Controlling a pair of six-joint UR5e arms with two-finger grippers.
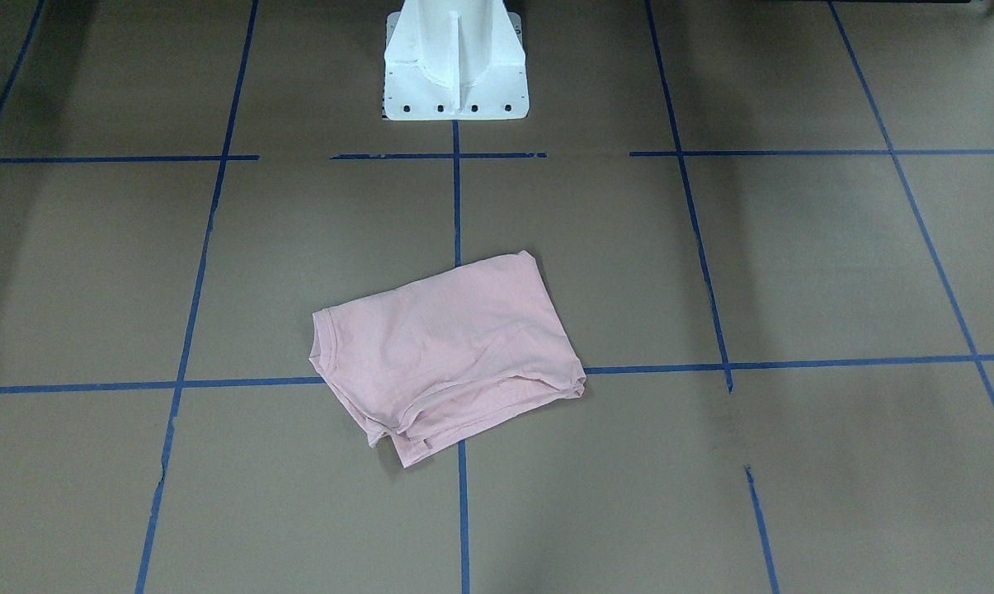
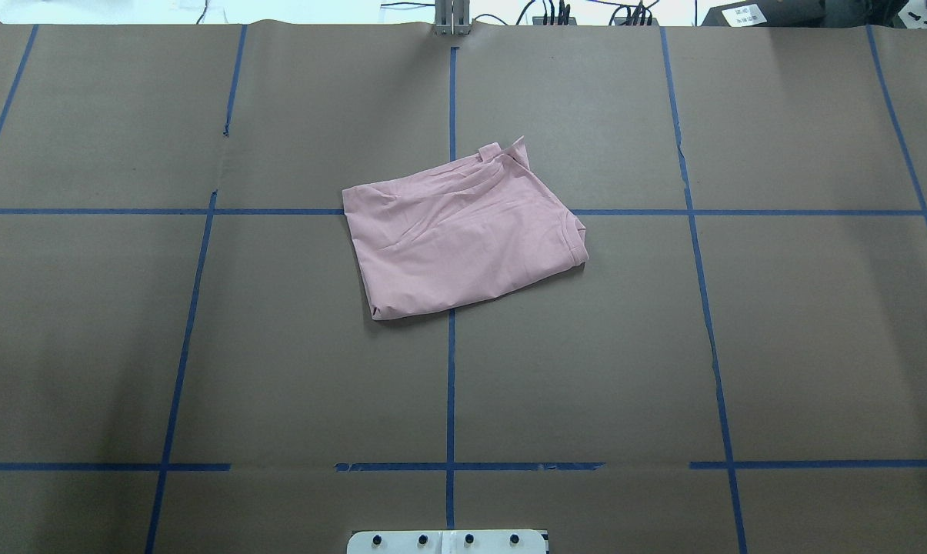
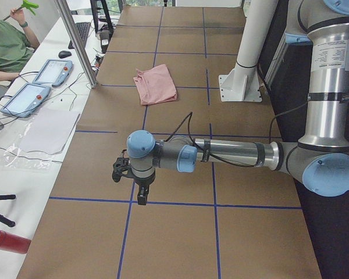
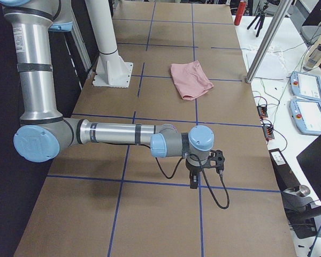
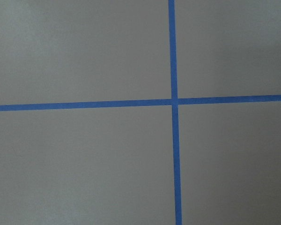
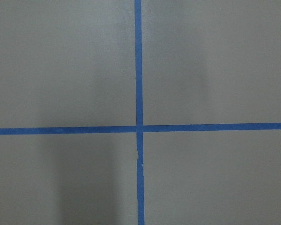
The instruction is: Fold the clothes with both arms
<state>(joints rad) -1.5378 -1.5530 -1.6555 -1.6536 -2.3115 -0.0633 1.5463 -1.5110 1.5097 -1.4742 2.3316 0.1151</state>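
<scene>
One shirt [image 2: 463,231] is on the counter [image 2: 201,346], lying as a compact, roughly rectangular packet near the centre, across a crossing of blue tape lines [image 2: 451,369] and well out from the white pedestal [image 1: 454,58]. Its ribbed neckline faces the robot's right. Stacked layer edges show along the side farthest from the robot, one corner sticking out slightly. No print or tag is visible. Both arms are well apart from the shirt. The left arm [image 3: 221,154] reaches out low over the counter's left end, and the right arm [image 4: 117,134] does the same at the right end. Each wrist view shows only bare counter and a tape crossing [image 5: 173,101], with no fabric and no fingers. The left claw [image 3: 141,197] and right claw [image 4: 194,182] point down at the counter, and neither appears to hold anything. They show only in the side views, so I cannot tell whether either is spread or pressed together. Judgement: folding appears complete or in its last stage, with both arms parked clear. If tidying is wanted, both claws must travel back to the centre. They should take the loose far edge at two points and square it without dragging the lower layers apart.
</scene>
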